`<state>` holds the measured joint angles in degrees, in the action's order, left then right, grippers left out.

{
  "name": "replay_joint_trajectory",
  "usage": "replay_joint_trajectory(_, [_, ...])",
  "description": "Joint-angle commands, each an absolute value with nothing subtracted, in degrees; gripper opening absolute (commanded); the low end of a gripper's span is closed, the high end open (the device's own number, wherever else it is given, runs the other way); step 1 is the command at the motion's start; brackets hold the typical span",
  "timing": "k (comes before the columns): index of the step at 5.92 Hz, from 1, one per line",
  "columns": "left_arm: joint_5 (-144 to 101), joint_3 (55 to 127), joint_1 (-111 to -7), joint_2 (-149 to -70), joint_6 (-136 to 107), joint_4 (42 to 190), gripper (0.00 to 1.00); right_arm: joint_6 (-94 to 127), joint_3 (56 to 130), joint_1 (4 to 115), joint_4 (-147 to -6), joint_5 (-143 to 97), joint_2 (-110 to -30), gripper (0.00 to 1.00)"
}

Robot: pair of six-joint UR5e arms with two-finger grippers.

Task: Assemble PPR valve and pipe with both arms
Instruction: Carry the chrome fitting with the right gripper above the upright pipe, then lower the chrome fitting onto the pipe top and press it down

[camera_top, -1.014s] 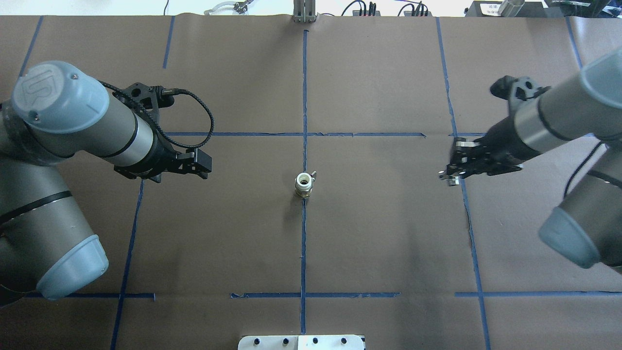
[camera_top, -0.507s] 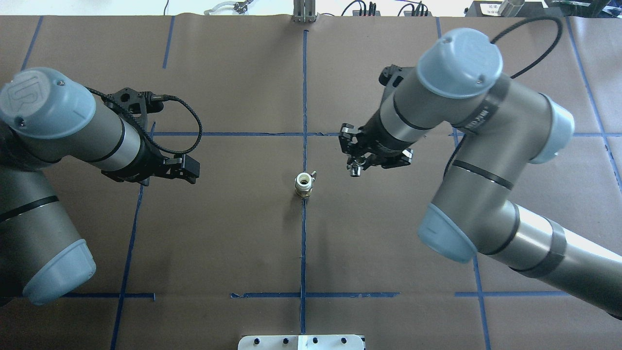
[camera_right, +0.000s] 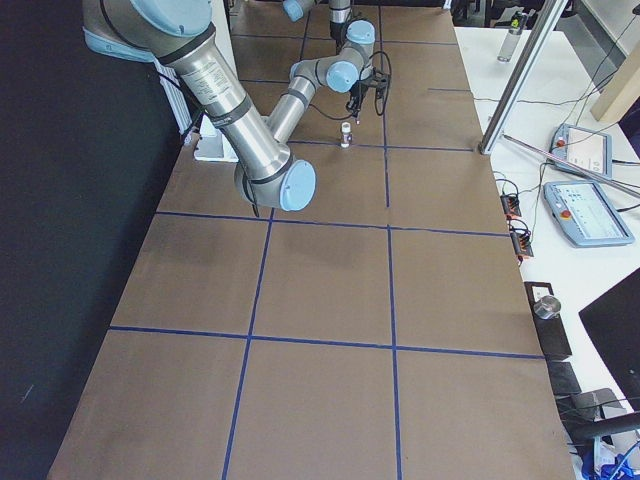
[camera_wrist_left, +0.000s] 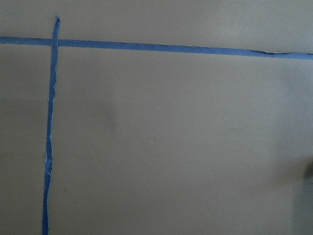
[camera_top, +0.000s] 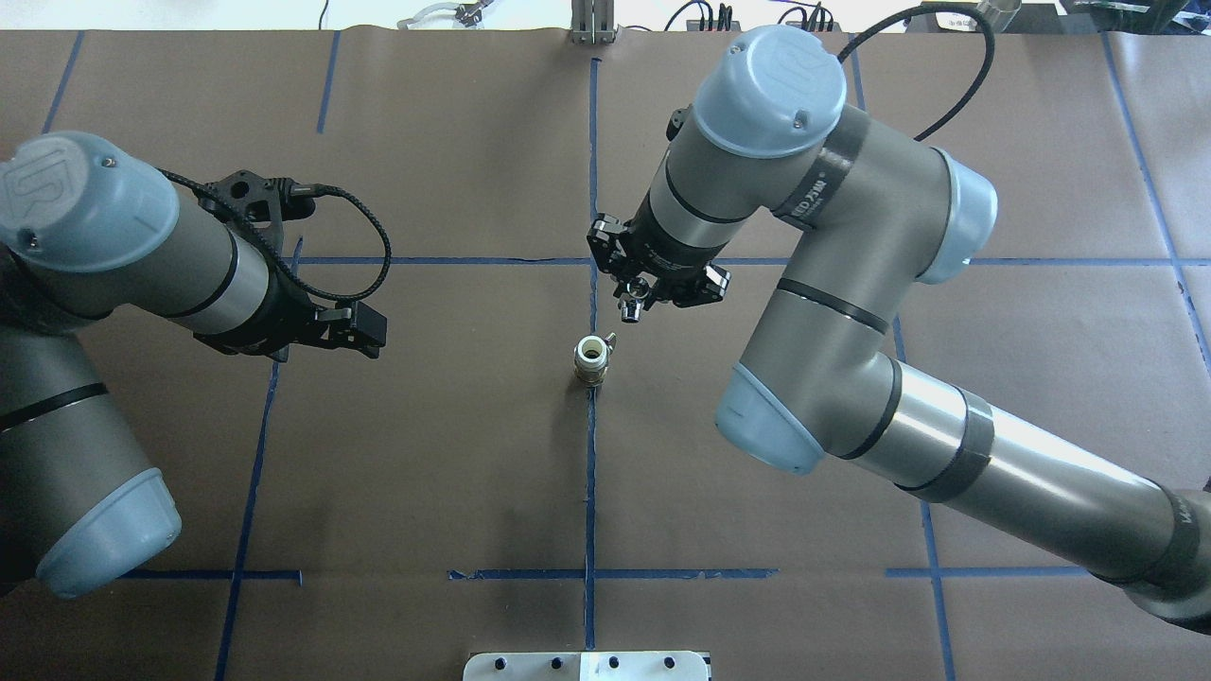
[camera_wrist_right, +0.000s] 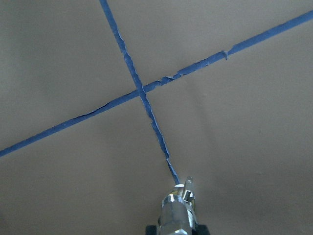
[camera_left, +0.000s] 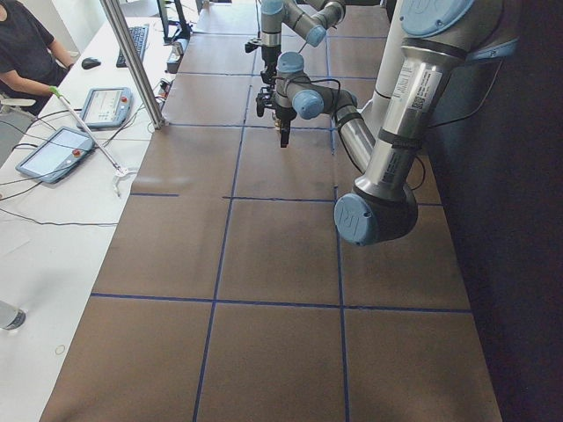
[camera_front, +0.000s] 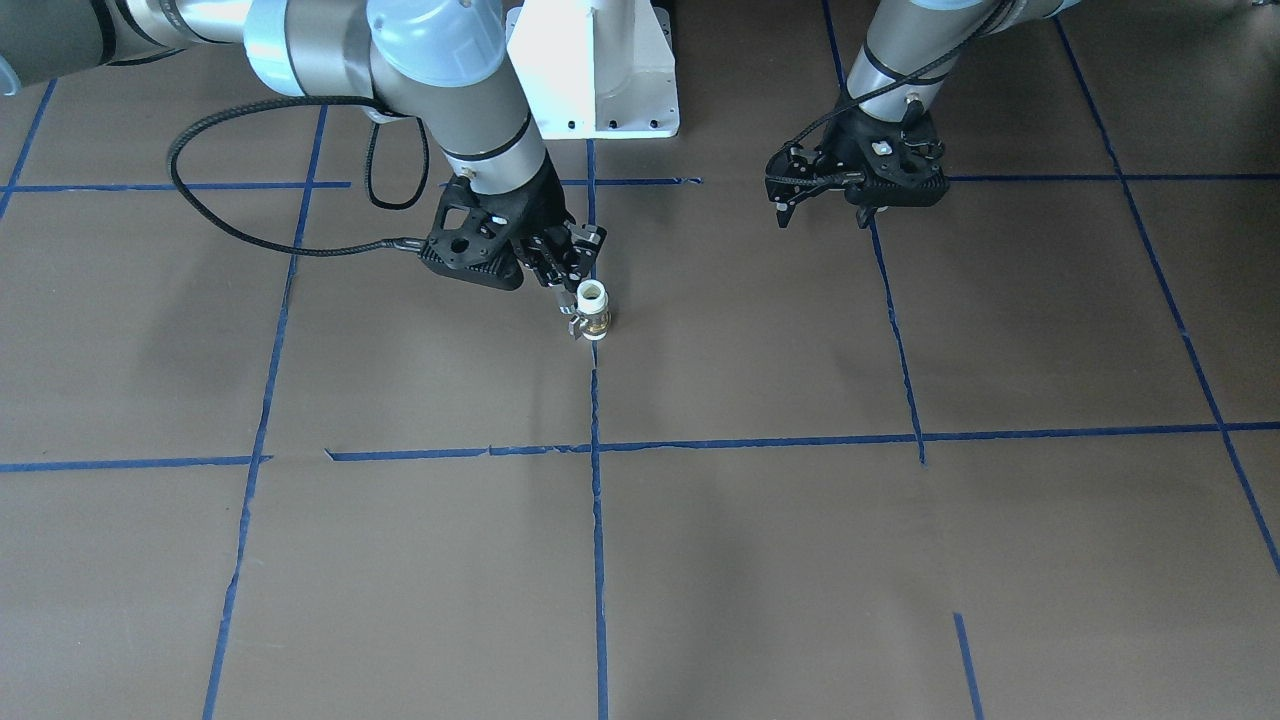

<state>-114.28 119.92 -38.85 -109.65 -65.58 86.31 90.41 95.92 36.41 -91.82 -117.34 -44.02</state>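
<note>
Brown paper covers the counter (camera_top: 454, 454), split into large fields by blue tape lines (camera_top: 591, 473). The PPR valve (camera_top: 590, 359) stands upright on the central tape line near the middle of the counter, open white end upward and small lever pointing toward the robot's right. It is well away from every counter edge, with bare paper on all sides.

The right end effector (camera_top: 632, 301) points down, just beyond the valve and slightly to its right. It is clamped narrowly on the pipe (camera_top: 629, 308). In the right wrist view the pipe (camera_wrist_right: 180, 210) juts out silver and shiny over the valve. Pipe and valve are close together but apart, and the pipe is clear of the paper. The right arm's elbow and forearm span the right half of the counter above the surface.

The left end effector (camera_top: 374, 331) hangs well apart from the valve on the robot's left, with an open stretch of paper between them. In the front-facing view the left end effector (camera_front: 820, 205) has its fingers spread wide and carries nothing. Its wrist camera shows only paper and two tape lines.

A white pedestal (camera_front: 595, 70) sits at the robot's edge of the counter, behind the valve (camera_front: 592, 310).
</note>
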Motion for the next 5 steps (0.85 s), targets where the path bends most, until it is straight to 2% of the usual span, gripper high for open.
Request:
replay_joint_trajectory(1, [-114.35,120.15,-38.85,-109.6,-65.74,86.22,1.0,90.53,95.1,34.9,-92.11,-117.25,-43.16,0.0])
replay_joint_trajectory(5, [-114.26,119.79,-38.76,-109.6,-65.65,86.31,1.0,91.32,94.92,32.53,-94.66,-116.99,-42.89,0.0])
